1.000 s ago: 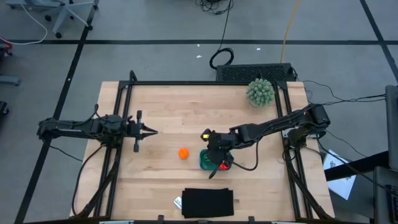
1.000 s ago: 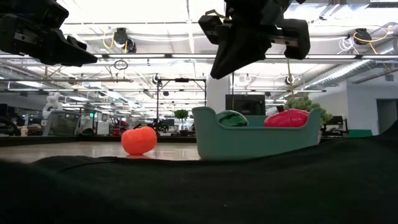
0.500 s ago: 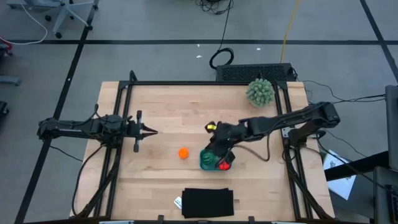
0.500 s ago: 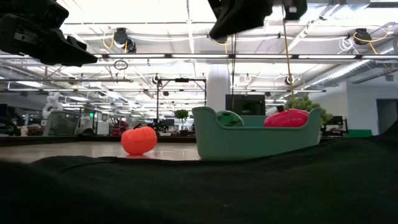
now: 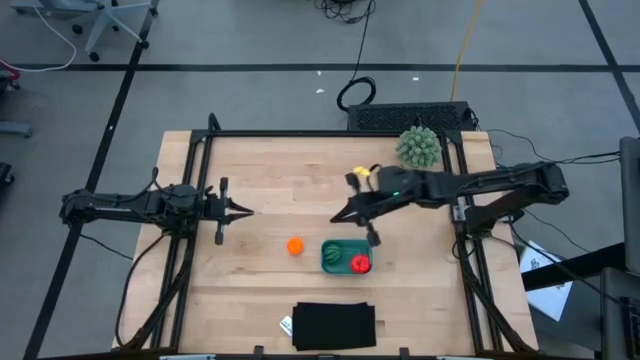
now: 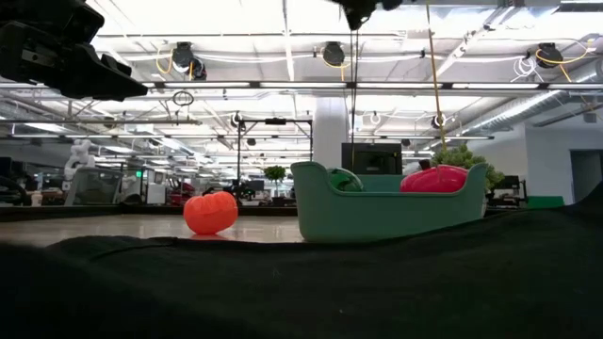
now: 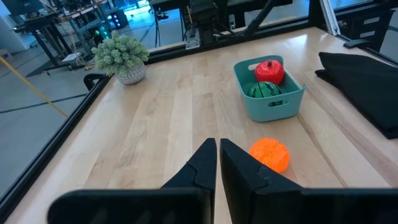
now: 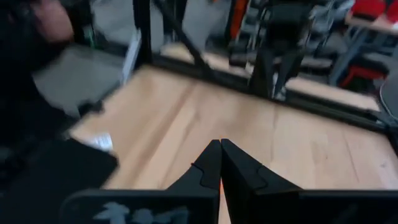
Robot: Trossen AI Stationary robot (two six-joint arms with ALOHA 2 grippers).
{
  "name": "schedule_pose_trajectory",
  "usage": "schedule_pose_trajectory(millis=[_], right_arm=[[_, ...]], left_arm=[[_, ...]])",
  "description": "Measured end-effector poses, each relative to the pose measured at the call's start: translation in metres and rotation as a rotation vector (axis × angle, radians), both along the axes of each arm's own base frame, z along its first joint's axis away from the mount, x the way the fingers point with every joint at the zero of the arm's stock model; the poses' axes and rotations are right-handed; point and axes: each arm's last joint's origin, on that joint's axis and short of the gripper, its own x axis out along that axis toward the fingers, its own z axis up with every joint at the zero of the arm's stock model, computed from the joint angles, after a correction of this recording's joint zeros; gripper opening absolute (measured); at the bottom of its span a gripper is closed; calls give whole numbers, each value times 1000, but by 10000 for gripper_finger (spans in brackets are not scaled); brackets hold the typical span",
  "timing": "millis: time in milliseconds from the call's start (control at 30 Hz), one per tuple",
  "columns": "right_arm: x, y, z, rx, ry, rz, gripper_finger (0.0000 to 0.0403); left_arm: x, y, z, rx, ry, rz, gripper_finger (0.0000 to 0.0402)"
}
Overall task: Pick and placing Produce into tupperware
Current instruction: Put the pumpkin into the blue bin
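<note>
The teal tupperware stands on the table, right of centre and toward the near edge. In it lie the striped watermelon and the red tomato-like piece. The orange ball rests on the wood just left of the tupperware. My right gripper hangs shut and empty in the air beyond the tupperware's far side, its fingertips together. My left gripper waits shut at the table's left, pointing right, past the far side of the orange ball.
A pale-green potted plant stands at the far right corner. A black flat rectangle lies at the near edge, with a small white tag beside it. Bare wood lies between the two grippers and across the table's far half.
My right gripper has risen from just over the tupperware and drawn back toward the table's far right. It has tipped up from pointing down to nearly level and has rolled about its own axis. In the low view it has climbed almost out of the picture.
</note>
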Motion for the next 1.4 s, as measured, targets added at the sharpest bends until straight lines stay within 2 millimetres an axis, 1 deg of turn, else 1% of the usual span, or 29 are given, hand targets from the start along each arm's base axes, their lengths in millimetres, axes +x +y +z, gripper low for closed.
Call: schedule_pose_trajectory(millis=[167,333,500,667,800,967,1167,1400], right_arm=[[-29,-11,1,75,-95,-61,0],[-60,-20,3,72,-164,-178,0],[-90,-27,1,97,-223,-282,0],[-114,-28,-4,170,-319,-311,0],[-129,-27,-14,206,-350,-307,0],[-145,-23,-29,223,-347,-223,0],[-161,-22,-42,227,-376,-237,0],[-170,-22,-72,239,-399,-252,0]], left_arm=[[0,0,0,0,1,0,26],[0,0,0,0,1,0,26],[0,0,0,-1,-1,1,26],[0,0,0,-1,-1,1,26],[0,0,0,0,-1,0,26],[0,0,0,0,0,0,26],[0,0,0,0,0,1,26],[0,0,0,1,1,1,26]])
